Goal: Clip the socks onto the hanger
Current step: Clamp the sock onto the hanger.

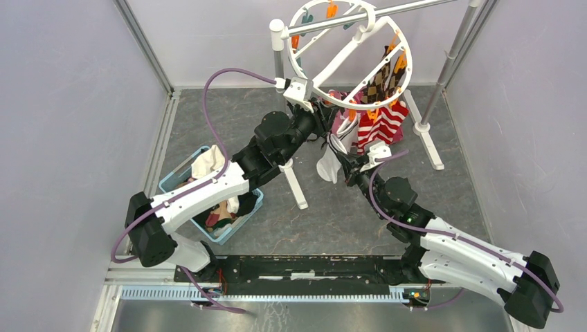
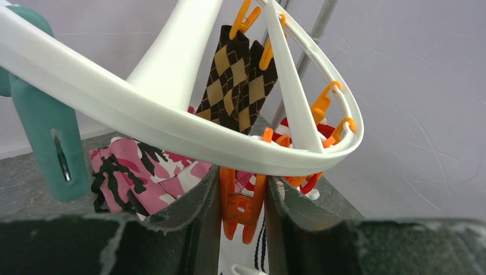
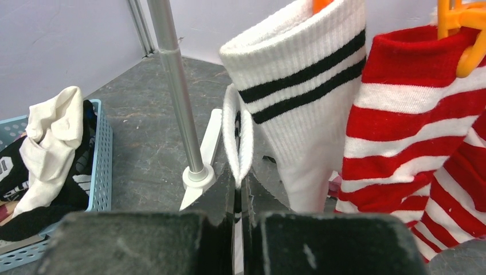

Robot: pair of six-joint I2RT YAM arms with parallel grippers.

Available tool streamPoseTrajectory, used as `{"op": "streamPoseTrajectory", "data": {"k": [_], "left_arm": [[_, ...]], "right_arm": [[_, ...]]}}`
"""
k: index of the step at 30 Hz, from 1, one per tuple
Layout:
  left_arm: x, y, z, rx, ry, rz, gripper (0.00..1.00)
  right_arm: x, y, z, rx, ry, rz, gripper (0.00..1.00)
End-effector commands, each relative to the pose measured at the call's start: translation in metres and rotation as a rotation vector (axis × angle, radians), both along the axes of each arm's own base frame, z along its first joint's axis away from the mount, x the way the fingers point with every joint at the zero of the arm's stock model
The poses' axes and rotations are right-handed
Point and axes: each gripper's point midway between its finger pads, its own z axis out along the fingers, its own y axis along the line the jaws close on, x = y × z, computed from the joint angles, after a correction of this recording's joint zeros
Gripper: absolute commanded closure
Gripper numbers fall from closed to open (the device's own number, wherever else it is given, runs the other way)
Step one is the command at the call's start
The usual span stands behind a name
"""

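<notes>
Tabletop (image 1: 332, 207) mottled dark grey; plain pale walls (image 1: 62, 104) on three sides. Hanger (image 1: 344, 59) hangs from silver rail (image 1: 387, 12), argyle socks (image 2: 235, 80) and red-striped sock (image 3: 401, 143) clipped on. My left gripper (image 2: 243, 200), jaws partly apart, squeezes an orange clothespin (image 2: 238, 209) under the rim. My right gripper (image 3: 239, 200), jaws fully together, pinches a white sock (image 3: 238, 137) by its striped cuff.

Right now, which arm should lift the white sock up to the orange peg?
The right arm, probably. The right gripper is shut on the white sock at its cuff, just below the hanger. The left gripper is busy: it clasps the orange clothespin on the rim.
</notes>
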Motion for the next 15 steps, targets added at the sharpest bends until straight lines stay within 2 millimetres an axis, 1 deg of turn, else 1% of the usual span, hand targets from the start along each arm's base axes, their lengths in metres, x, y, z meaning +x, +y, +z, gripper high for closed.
{"op": "streamPoseTrajectory", "data": {"k": [1, 7, 12, 15], "left_arm": [[-0.0039, 0.0100, 0.0317, -0.055, -0.053, 0.024, 0.71], [-0.0040, 0.0131, 0.0344, -0.060, -0.058, 0.035, 0.60], [-0.0043, 0.0135, 0.0351, -0.060, -0.060, 0.035, 0.54], [-0.0042, 0.0135, 0.0346, -0.058, -0.060, 0.035, 0.52]], "right_arm": [[0.0023, -0.0040, 0.0352, 0.094, -0.049, -0.030, 1.00], [0.0031, -0.0045, 0.0339, 0.092, -0.045, -0.036, 1.00], [0.0036, -0.0054, 0.0336, 0.091, -0.044, -0.042, 1.00], [0.0040, -0.0056, 0.0331, 0.090, -0.043, -0.045, 1.00]]}}
